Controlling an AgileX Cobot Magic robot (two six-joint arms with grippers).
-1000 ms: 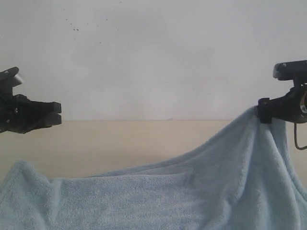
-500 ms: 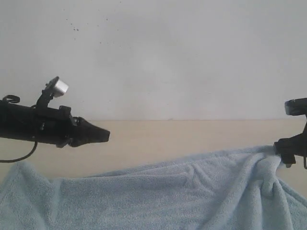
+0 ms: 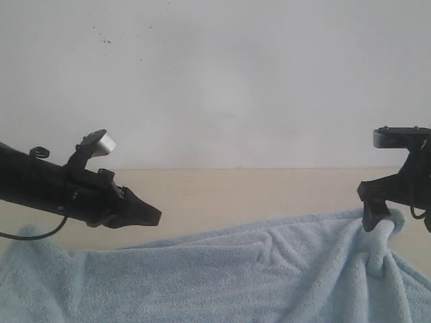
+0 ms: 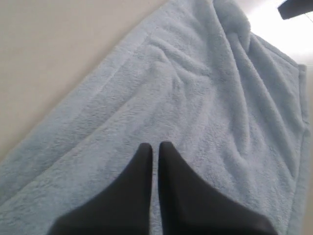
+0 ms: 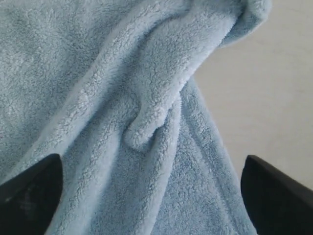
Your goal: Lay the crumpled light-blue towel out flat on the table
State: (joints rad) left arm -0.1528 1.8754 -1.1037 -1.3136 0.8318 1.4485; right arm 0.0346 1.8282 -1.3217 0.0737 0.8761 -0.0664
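Towel mostly laid out; smoothing the bunched right corner looks like the step in hand.
Beige table (image 3: 236, 192) carries the light-blue towel (image 3: 222, 276) across its near part. Right gripper (image 3: 376, 217): jaws wide, straddling a raised fold (image 5: 146, 112), holding nothing. Left gripper (image 3: 152, 217): pinched shut, empty, over the cloth. Next, likely: pinch the hem and draw it outward.

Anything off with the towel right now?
The towel is not flat. Its right-hand end is bunched into a raised fold beneath the open right gripper, and creases fan across the middle. The left gripper is shut on nothing, above the cloth.
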